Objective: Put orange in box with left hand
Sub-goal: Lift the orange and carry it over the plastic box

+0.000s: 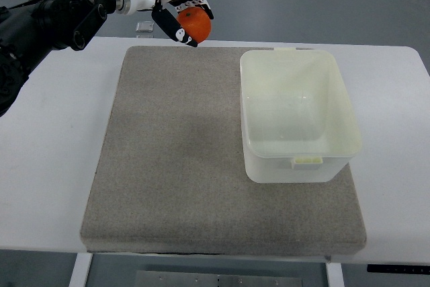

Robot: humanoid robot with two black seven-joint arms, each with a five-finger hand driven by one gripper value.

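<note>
Looking down, we saw our left hand point(180, 15) wrapped around the orange point(195, 25) up at 11 o'clock, past the grey mat's point(181, 152) far edge. Our box point(299, 159) sat at 3 o'clock on the mat.

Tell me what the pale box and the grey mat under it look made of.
The pale rectangular box looks like translucent, slightly glossy plastic: its bottom shows faintly through the walls. The grey square mat looks like matte felt or woven fabric, with a speckled, fibrous surface; which one is unclear.

White table point(403, 166) on a grey floor point(322, 5).
</note>
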